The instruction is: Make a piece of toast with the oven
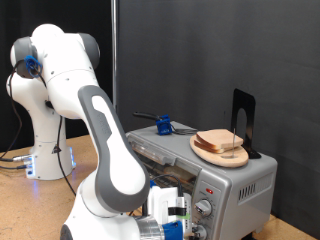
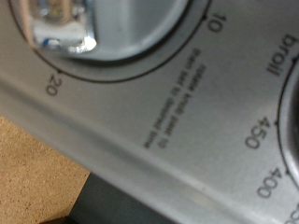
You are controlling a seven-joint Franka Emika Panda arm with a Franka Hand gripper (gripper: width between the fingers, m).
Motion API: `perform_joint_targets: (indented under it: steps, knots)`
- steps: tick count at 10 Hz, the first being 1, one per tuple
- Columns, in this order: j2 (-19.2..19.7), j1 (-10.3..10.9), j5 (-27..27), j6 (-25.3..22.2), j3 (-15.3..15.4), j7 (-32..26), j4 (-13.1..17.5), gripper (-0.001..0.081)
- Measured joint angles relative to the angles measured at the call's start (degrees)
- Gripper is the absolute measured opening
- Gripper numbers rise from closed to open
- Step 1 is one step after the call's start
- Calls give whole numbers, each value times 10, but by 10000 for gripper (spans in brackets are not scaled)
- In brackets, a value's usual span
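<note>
The silver oven [image 1: 240, 185] stands at the exterior view's right. My gripper [image 1: 176, 212] is pressed close to its front control panel, beside the two round knobs [image 1: 205, 208]. The wrist view is filled by that panel [image 2: 177, 131], with a shiny knob [image 2: 58, 26] and dial marks 10, 20, broil, 450 and 400; my fingers do not show there. Pale bread slices [image 1: 220, 142] lie stacked on a round wooden plate [image 1: 213, 157] on top of the oven. My arm hides part of the oven's inside.
A blue cup-like object [image 1: 161, 125] with a dark handle and a black upright stand [image 1: 243, 118] sit on the oven's top. The oven rests on a wooden table [image 1: 30, 210]. A black curtain hangs behind. The robot base [image 1: 45, 160] stands at the left.
</note>
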Motion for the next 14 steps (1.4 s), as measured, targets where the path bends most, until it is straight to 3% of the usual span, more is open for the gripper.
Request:
perform_joint_targets:
  steps: [7, 8, 9, 10, 11, 12, 13, 14]
  knots:
    - [-4, -5, 5, 11, -1, -4, 0, 144]
    - [-7, -9, 5, 11, -2, -4, 0, 337]
    - [-10, -12, 5, 11, -2, -5, 0, 337]
    - [-14, -15, 5, 10, -2, -7, -3, 513]
    - [-18, -20, 4, -1, -2, -8, -7, 513]
    - [-24, -28, 0, -23, -3, -7, -15, 714]
    - [-36, -38, -7, -50, -8, -7, -29, 779]
    - [-51, -50, -15, -71, -13, -7, -45, 779]
